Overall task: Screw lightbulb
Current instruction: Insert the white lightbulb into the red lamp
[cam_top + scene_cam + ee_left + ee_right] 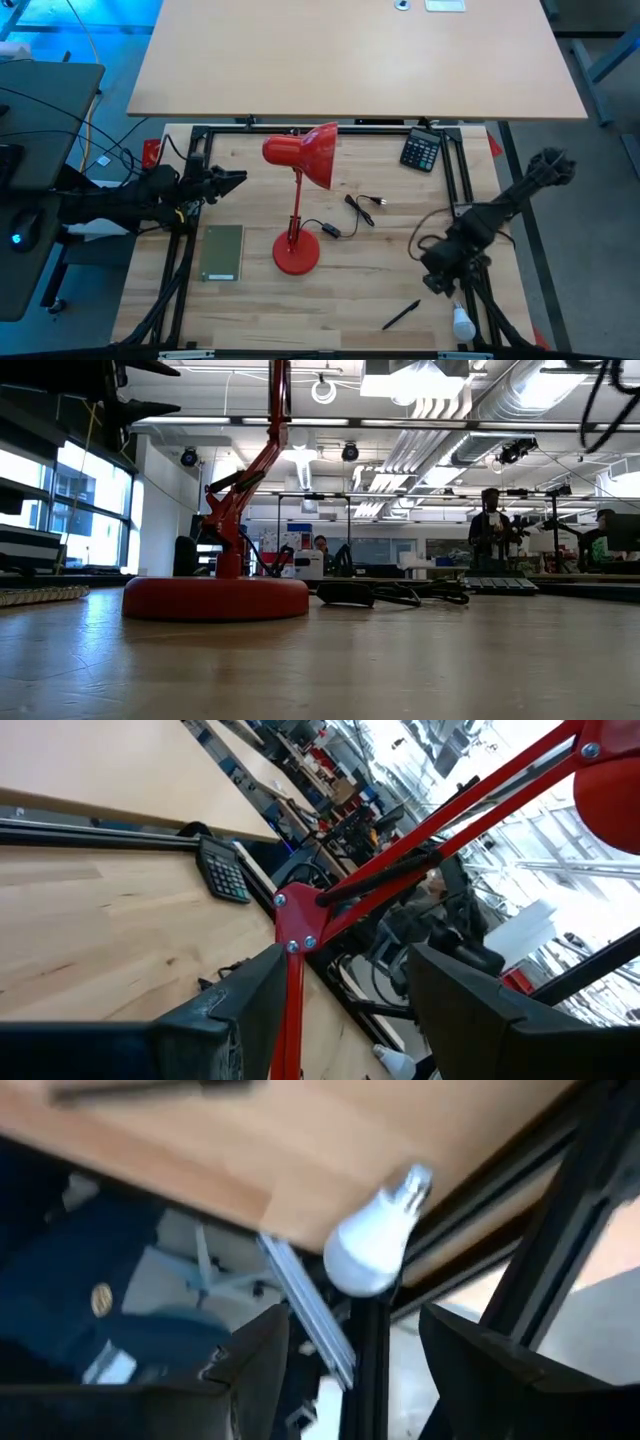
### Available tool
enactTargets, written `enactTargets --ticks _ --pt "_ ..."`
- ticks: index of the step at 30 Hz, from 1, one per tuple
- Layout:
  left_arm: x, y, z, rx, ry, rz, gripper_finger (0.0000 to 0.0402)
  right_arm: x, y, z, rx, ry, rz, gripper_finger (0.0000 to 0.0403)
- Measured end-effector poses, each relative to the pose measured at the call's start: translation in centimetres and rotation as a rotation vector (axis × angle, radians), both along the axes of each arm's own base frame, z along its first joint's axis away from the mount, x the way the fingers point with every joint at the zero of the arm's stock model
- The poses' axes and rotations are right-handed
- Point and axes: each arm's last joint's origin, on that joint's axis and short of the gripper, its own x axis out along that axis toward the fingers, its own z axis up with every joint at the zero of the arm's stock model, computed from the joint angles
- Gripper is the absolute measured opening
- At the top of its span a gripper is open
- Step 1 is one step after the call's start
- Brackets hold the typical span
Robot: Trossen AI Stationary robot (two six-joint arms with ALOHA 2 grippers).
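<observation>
The white lightbulb lies on its side at the table's near right corner, against the black frame rail; the right wrist view shows the lightbulb with its metal base at one end. My right gripper hangs open just above and to the far side of it, touching nothing; in its own view my right gripper points slanting down at the bulb. The red desk lamp stands mid-table on its round base. My left gripper stays open at the left, pointing level at the lamp, whose arm shows beyond its fingers.
A black pen lies left of the bulb near the front edge. A black cable trails right of the lamp base. A calculator sits at the far right, and a green notebook lies left of the base.
</observation>
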Motion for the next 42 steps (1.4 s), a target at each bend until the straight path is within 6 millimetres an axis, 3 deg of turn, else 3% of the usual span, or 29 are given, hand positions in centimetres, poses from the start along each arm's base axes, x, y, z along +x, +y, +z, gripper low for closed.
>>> enactTargets --ticks 6,14,21,29,37,42 --pt "0.0 0.0 -0.3 0.006 0.032 0.0 0.02 -1.1 3.8 0.1 0.1 -0.04 0.083 0.0175" --pt "0.0 0.0 -0.6 0.012 0.067 0.0 0.02 -2.6 6.6 -1.6 0.08 -0.046 0.259 0.0014" --pt "0.0 0.0 -0.9 0.011 0.101 0.0 0.02 -1.9 7.8 -4.1 0.121 -0.235 0.618 0.0002" --pt "-0.1 0.0 -1.2 0.01 0.128 0.0 0.02 -2.0 9.7 -6.9 0.116 -0.263 0.873 0.0" --pt "-0.1 0.0 -1.3 0.001 0.141 0.004 0.02 -2.2 10.8 -8.1 0.088 -0.221 0.891 0.0" --pt "-0.1 0.0 -1.4 0.0 0.146 0.004 0.02 -1.5 11.2 -8.2 0.048 -0.313 0.849 0.0"
